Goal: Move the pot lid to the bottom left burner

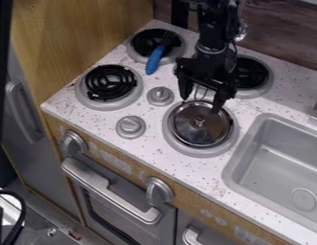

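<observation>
With its two black fingers (219, 101) spread apart, the single black end effector (202, 97) hangs at the 12 o'clock edge of the one round, shiny metal pot lid with a small central knob (199, 122); one fingertip overlaps the lid's rim at 1 o'clock, though whether they touch I cannot tell. The lid lies on the near right burner (184, 148), one of four round burners with grey surrounds on the speckled white worktop (162, 155). Taking the lid as the clock's centre, the near left burner with a black coil (110, 83) is at 10 o'clock, and the far left one (177, 53) at 11, bearing one blue-handled utensil with a black head (154, 61). The far right burner (252, 74) sits at 1 o'clock. Two round grey knobs on top (130, 126) are at 9 and between 10 and 11 o'clock; two more on the wooden front (159, 191) are near 9 and at 7. One grey sink (269, 162) lies at 4 o'clock.
</observation>
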Motion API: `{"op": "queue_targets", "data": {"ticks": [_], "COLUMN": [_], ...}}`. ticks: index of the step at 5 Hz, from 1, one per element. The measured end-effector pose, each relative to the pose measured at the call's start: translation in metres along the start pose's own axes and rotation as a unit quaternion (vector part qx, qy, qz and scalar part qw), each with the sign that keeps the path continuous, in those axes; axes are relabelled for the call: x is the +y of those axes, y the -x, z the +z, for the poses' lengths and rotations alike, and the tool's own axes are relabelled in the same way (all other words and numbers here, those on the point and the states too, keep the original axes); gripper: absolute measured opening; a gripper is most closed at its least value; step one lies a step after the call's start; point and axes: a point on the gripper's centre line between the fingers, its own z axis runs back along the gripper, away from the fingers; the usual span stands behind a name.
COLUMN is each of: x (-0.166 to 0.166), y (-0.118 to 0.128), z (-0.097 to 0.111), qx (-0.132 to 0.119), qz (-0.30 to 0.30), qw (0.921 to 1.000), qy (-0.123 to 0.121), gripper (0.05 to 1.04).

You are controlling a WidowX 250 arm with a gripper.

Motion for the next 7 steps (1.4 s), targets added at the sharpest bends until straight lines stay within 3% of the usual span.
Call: {"op": "queue_targets", "data": {"ticks": [1,2,3,4,5,7], "x": [-0.001,-0.002,-0.004,-0.006,-0.006,-0.003], "y": [0.007,0.01,0.011,0.008,0.006,0.005], "z": [-0.014,-0.028,-0.037,-0.045,-0.045,-0.045], "qx": [0.02,0.024,0.026,0.012,0.008,0.005], "qz": [-0.002,0.002,0.004,0.008,0.009,0.005], "qw": [0.9998,0.9997,0.9996,0.9998,0.9998,0.9999], "qy": [0.0,0.001,0.004,0.012,0.014,0.009], "gripper": [1.0,1.0,1.0,0.96,0.832,0.297]}}
